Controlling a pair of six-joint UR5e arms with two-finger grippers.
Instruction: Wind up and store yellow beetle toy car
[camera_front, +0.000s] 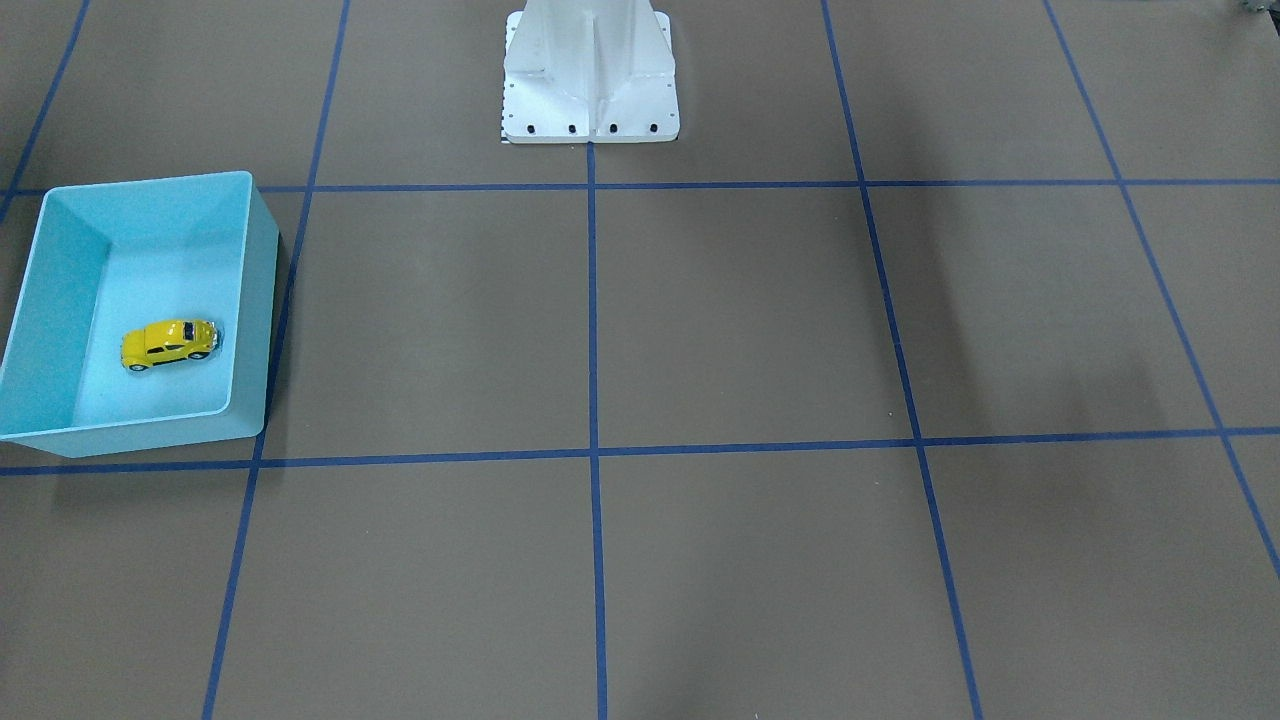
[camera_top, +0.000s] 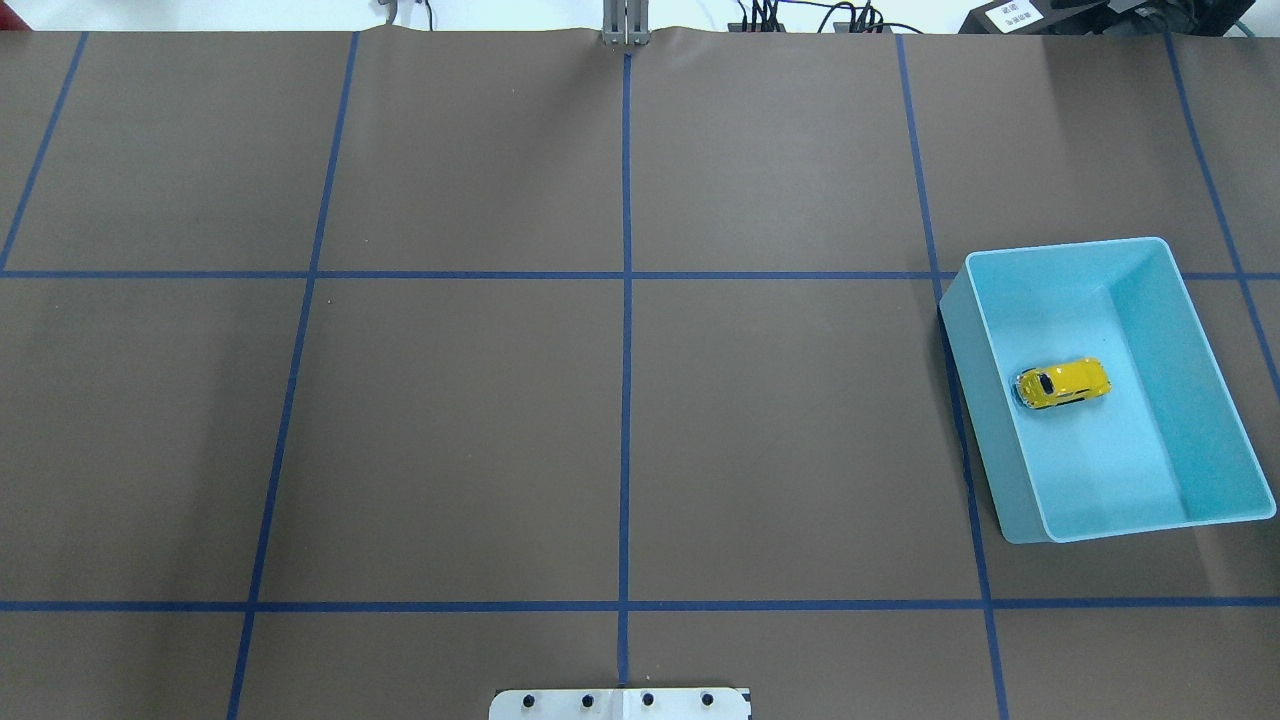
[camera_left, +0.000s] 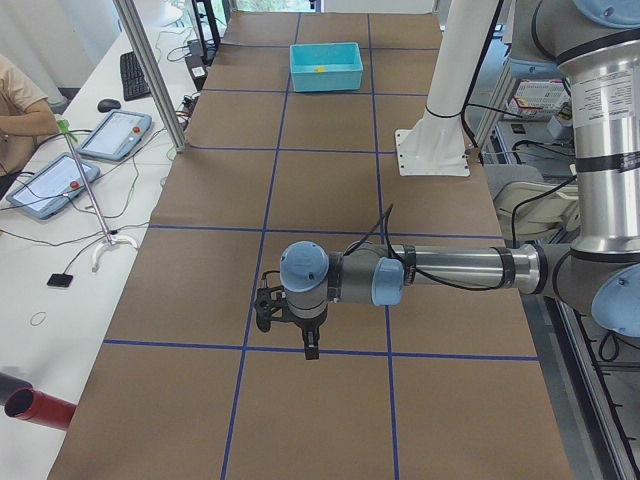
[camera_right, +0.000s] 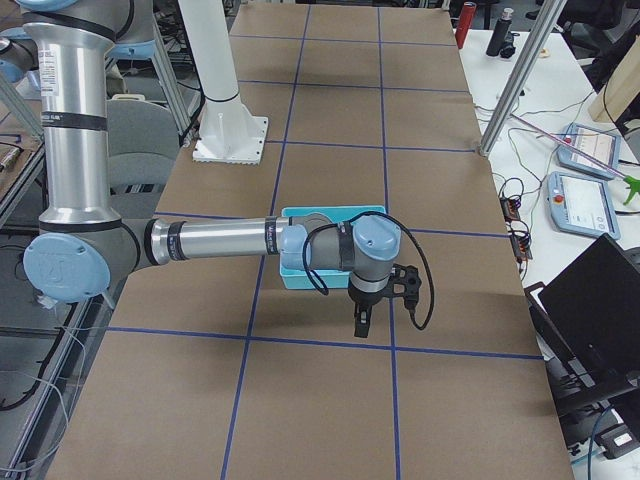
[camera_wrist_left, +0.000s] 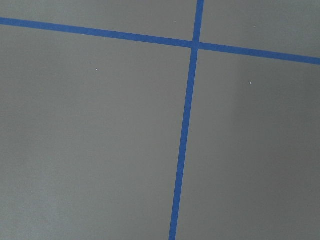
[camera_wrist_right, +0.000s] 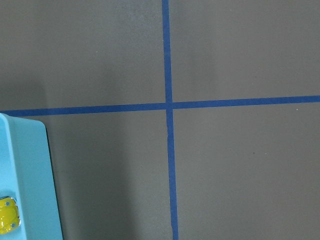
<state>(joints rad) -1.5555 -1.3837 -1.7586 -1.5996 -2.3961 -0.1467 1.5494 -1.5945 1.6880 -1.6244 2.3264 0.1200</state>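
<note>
The yellow beetle toy car (camera_front: 170, 343) stands on its wheels inside the light blue bin (camera_front: 258, 300). It also shows in the overhead view (camera_top: 1062, 383), in the bin (camera_top: 975, 400) at the table's right. The right wrist view catches the bin's wall (camera_wrist_right: 30, 175) and a bit of the car (camera_wrist_right: 7, 222). My left gripper (camera_left: 309, 350) hangs above the bare table at its left end, far from the bin (camera_left: 325, 66). My right gripper (camera_right: 360, 326) hangs just beside the bin (camera_right: 296, 276). Whether either is open or shut cannot be told; neither touches the car.
The white robot base (camera_front: 590, 80) stands at the table's middle edge. Blue tape lines (camera_top: 625, 400) grid the brown table. A side desk holds tablets (camera_left: 110, 135) behind a metal pole (camera_left: 150, 70). A laptop (camera_right: 600, 300) sits on the operators' desk.
</note>
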